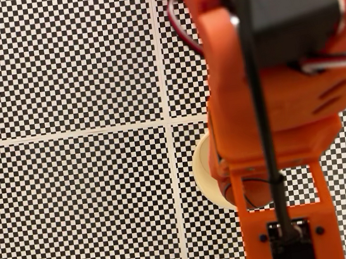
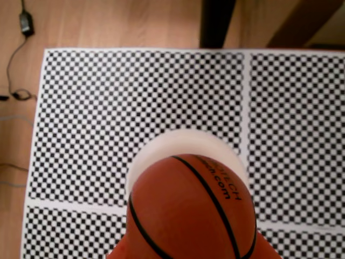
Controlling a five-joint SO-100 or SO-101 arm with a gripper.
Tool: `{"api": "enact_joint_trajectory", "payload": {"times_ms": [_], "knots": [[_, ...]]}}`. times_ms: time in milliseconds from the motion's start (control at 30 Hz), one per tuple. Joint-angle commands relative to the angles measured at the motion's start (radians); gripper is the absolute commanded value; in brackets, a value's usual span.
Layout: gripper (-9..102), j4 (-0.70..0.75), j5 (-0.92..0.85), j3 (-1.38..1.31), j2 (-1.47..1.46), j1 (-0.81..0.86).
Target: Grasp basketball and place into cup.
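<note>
In the wrist view the orange basketball (image 2: 191,216) with black seams sits close to the camera. My gripper (image 2: 191,253) is shut on it, with an orange finger (image 2: 117,251) showing at each lower side of the ball. Behind the ball curves the white rim of the cup (image 2: 186,141). The ball hangs over the cup's mouth and hides most of it, and I cannot tell whether it touches the cup. In the fixed view my orange arm (image 1: 271,97) covers the cup (image 1: 202,170), leaving just its left rim in sight.
A black-and-white checkered mat (image 1: 59,87) with white dividing lines covers the table. In the wrist view, bare wood (image 2: 16,140) with thin cables (image 2: 16,91) lies left of the mat. A dark post (image 2: 216,21) stands beyond the far edge.
</note>
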Motion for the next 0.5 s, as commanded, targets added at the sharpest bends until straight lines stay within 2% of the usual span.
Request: {"api": "enact_joint_trajectory", "payload": {"times_ms": [0,467], "knots": [[9,0.032,0.002,-0.044,0.002,0.017],[9,0.032,-0.008,-0.075,-0.025,0.021]]}}
